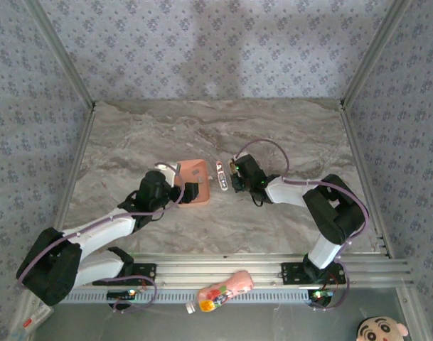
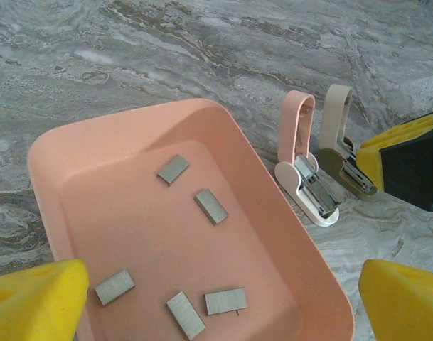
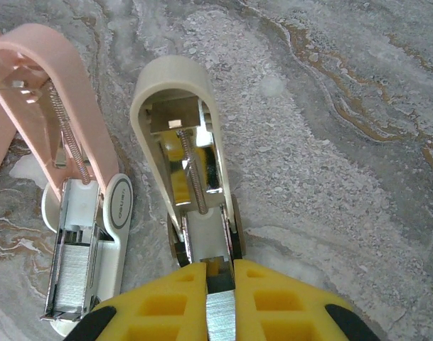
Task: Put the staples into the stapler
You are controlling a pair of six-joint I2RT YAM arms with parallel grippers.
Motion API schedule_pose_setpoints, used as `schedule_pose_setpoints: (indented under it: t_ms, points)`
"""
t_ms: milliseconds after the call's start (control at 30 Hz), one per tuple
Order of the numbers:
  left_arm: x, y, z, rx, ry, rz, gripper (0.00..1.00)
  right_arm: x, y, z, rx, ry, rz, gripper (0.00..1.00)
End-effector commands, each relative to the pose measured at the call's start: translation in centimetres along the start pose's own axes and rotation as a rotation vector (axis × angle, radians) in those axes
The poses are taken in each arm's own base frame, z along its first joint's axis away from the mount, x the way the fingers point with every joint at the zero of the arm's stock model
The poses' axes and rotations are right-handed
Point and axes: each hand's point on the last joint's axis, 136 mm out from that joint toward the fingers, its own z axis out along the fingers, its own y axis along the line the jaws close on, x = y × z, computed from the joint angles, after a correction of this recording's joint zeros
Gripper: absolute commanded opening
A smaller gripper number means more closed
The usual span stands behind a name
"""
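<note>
Robot lab cell: aluminium frame [image 1: 62,53], wallpapered walls [image 1: 202,42] (marble tabletop [image 1: 287,135]).

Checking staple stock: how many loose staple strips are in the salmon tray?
5 staple strips, all in the salmon tray: one far-middle, one centre, one near-left, two near-middle. The tray's near end is out of frame, so more may be hidden.

Left arm stretched forward, left claw [image 2: 220,305] spread wide, yellow pads [image 2: 35,302] far apart. Right arm elbow bent, right claw [image 3: 220,278] clamped tight on staple strip over beige stapler [image 3: 177,92] straight ahead.
</note>
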Motion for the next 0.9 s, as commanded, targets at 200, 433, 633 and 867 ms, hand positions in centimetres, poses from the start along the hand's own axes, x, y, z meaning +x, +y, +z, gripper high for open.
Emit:
schedule_pose_setpoints:
  t_ms: [200, 433, 633, 867]
  points:
    - [-0.8, -0.8, 0.1, 0.025, -0.012, 0.008, 0.97, 0.5, 0.0, -0.8, 0.031, 0.027, 0.023, 0.14]
    - [-0.9, -0.8, 0.1, 0.024, -0.013, 0.012, 0.97, -2.2, 0.8, -2.3, -0.006, -0.051, 0.024, 0.14]
    - [-0.9, -0.9, 0.1, 0.026, -0.014, 0.011, 0.97, -2.4, 0.9, -2.2, -0.012, -0.05, 0.013, 0.14]
    - [-1.1, -0.9, 0.1, 0.026, -0.017, 0.012, 0.97, -1.3, 0.9, -1.0, -0.013, -0.013, 0.026, 0.14]
